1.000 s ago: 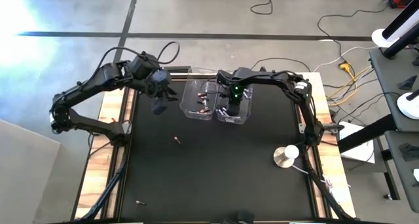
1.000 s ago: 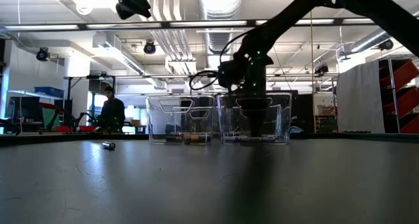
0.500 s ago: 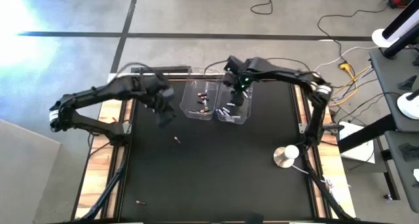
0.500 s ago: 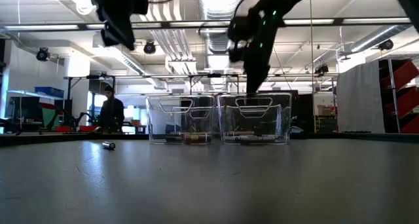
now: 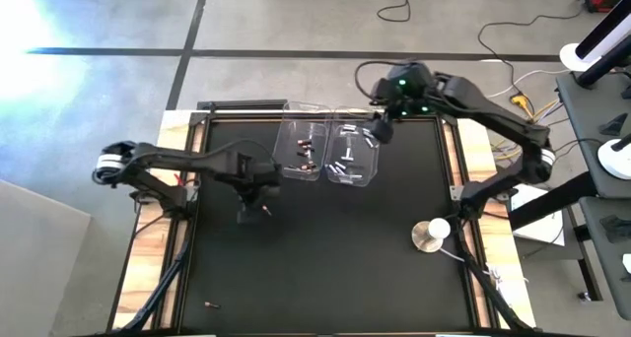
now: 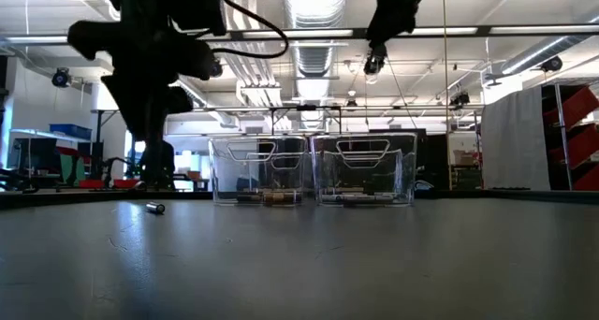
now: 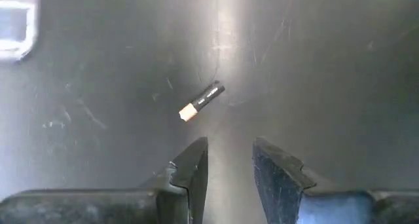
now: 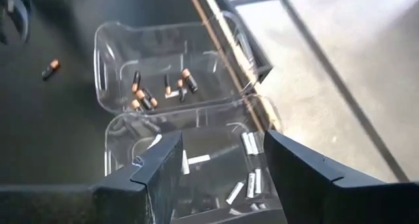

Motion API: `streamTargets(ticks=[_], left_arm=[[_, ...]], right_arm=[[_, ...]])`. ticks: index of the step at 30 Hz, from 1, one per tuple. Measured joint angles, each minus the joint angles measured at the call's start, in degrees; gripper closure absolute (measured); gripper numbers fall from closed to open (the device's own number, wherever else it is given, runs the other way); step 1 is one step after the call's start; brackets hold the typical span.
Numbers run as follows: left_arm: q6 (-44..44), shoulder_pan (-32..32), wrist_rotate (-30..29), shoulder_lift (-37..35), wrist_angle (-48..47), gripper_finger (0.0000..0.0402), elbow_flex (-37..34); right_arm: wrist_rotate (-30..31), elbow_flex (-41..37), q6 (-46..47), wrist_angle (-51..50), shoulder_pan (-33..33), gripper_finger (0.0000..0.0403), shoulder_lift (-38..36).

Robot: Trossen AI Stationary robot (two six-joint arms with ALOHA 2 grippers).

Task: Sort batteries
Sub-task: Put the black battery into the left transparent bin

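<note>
Nearest to us, at the lower left of the high view, one stray battery (image 5: 208, 303) lies alone on the black surface (image 5: 325, 258). We leave it for later.

Farther up, left of centre, the left pincer (image 5: 248, 201) hangs over a second loose battery (image 5: 266, 211), a dark cell with a copper end. In the left wrist view that cell (image 7: 201, 101) lies aslant just ahead of the spread fingertips (image 7: 196, 160), not yet between them. This looks like the step in hand: picking it up. To do it well, we should bring the pincer forward until the cell sits midway between the fingers, turn the wrist so the fingers close across its round body, not its ends, then come down close to the surface before closing. A round cell may roll if one finger touches first, so both should meet it together.

Beyond, at upper centre, two clear bins stand side by side. The left bin (image 5: 288, 169) holds dark copper-tipped cells (image 8: 141, 93); the right bin (image 5: 375, 169) holds silver-white ones (image 8: 251, 143). Our cell belongs in the left one.

Farthest, the right pincer (image 5: 380, 128) hovers high by the right bin's far corner, spread and holding nothing.
</note>
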Motion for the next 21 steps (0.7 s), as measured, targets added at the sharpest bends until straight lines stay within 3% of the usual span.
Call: streamTargets(ticks=[10,21], left_arm=[[13.8,-3.1,-3.1,10.9,1.9,0.0302,1.7],[22.4,-3.1,-7.4,16.7,6.7,0.0324,1.6]], right_arm=[[2.3,0.0,3.1,-1.0,4.1,0.0200,-5.5],[8.1,0.0,8.4,-3.4,11.9,0.0211,-6.0]])
